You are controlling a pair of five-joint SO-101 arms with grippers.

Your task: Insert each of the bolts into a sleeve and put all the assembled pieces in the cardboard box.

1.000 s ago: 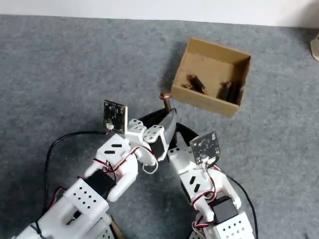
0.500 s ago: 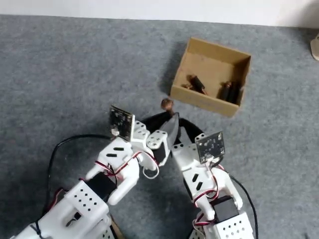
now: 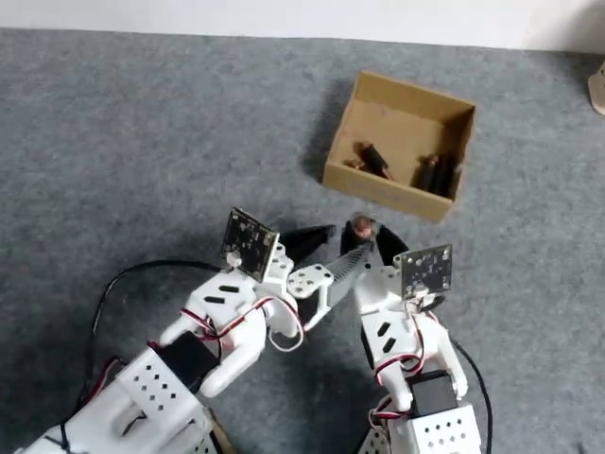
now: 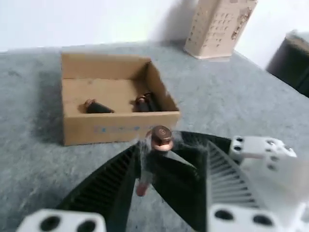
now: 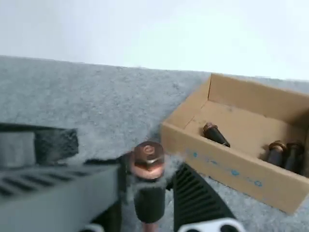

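Observation:
A copper-headed bolt in a black sleeve (image 3: pixel 361 227) stands upright just in front of the cardboard box (image 3: pixel 383 189). My right gripper (image 3: pixel 362 238) is shut on the sleeve; its wrist view shows the bolt head (image 5: pixel 147 157) above the dark sleeve between its fingers (image 5: pixel 193 193). My left gripper (image 3: pixel 345 248) is open, one finger on each side of the piece (image 4: pixel 161 137) and apart from it. Inside the box (image 4: pixel 120 128) lie assembled pieces (image 3: pixel 378 159), two more together (image 3: pixel 435 173).
Grey carpet covers the table around the box (image 5: pixel 227 164). A pale tower-shaped object (image 4: pixel 219 26) stands beyond the box at the right edge (image 3: pixel 597 90). A dark object (image 4: pixel 294 58) sits beside it. Black cables trail behind the left arm (image 3: pixel 123 274).
Both grippers have shifted right, from off the box's front-left corner to along its front wall, with the bolt and sleeve. The left gripper's fingers have spread apart.

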